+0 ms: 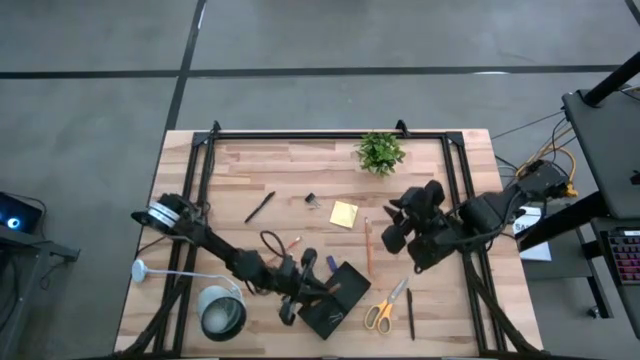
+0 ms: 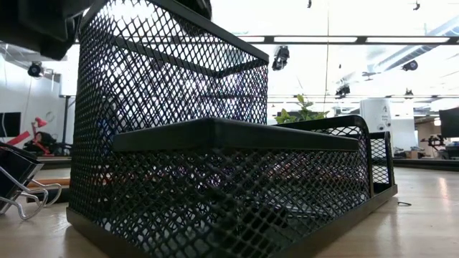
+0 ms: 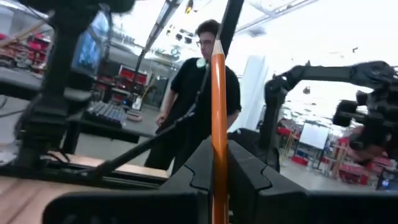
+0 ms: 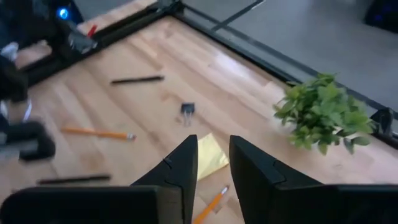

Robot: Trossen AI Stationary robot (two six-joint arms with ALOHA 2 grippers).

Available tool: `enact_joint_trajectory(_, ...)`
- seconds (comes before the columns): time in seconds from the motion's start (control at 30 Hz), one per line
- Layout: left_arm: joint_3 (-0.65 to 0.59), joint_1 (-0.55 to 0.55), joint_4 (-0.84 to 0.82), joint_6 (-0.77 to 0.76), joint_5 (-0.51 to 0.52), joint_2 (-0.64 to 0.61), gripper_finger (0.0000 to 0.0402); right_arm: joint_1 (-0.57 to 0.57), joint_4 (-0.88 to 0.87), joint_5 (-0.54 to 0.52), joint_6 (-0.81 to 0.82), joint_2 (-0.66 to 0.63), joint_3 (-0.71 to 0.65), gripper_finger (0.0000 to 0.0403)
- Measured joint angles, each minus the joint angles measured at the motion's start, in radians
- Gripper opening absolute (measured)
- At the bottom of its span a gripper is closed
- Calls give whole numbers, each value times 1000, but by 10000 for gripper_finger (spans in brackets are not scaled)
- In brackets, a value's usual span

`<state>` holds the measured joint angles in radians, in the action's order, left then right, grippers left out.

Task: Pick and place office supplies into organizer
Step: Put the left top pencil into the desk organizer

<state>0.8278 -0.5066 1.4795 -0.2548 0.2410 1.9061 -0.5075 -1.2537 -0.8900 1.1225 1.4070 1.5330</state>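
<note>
From my station I have the organizer (image 1: 334, 303) at six o'clock, close to the near edge of the table (image 1: 250, 160), and in the low view its black mesh wall (image 2: 215, 179) fills almost everything. The left gripper (image 1: 300, 290) hovers above the organizer's left part, well clear of it. On the left wrist view I see its two dark fingers (image 3: 249, 180) closed tight on an orange pencil (image 3: 218, 124), which stands upright between them, tip up.

The yellow-handled scissors (image 1: 384, 305) lie just beside the organizer at its three o'clock, with a black pen (image 1: 410, 312) past them. A second pencil (image 1: 367, 245) lies farther back toward centre.

The right gripper (image 1: 395, 222) hovers at about two o'clock from the organizer. Its fingers (image 4: 255, 168) stand slightly apart with nothing between them. Under it I see the yellow sticky-note pad (image 4: 210, 155), and beyond that the binder clip (image 4: 187, 110), another pen (image 4: 137, 79) and the potted plant (image 4: 323, 115) at twelve o'clock.

A person (image 3: 199, 93) stands beyond the table.
</note>
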Motion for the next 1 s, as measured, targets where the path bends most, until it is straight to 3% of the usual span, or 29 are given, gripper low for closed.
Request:
enact_joint_trajectory(0.63, 36, -3, 59, 5, 0, 197, 11, 24, 11, 20, -25, -4, 0, 73)
enact_joint_trajectory(1.0, 32, -2, 68, -27, 6, 232, 14, 24, 43, 60, -24, 10, 0, 72)
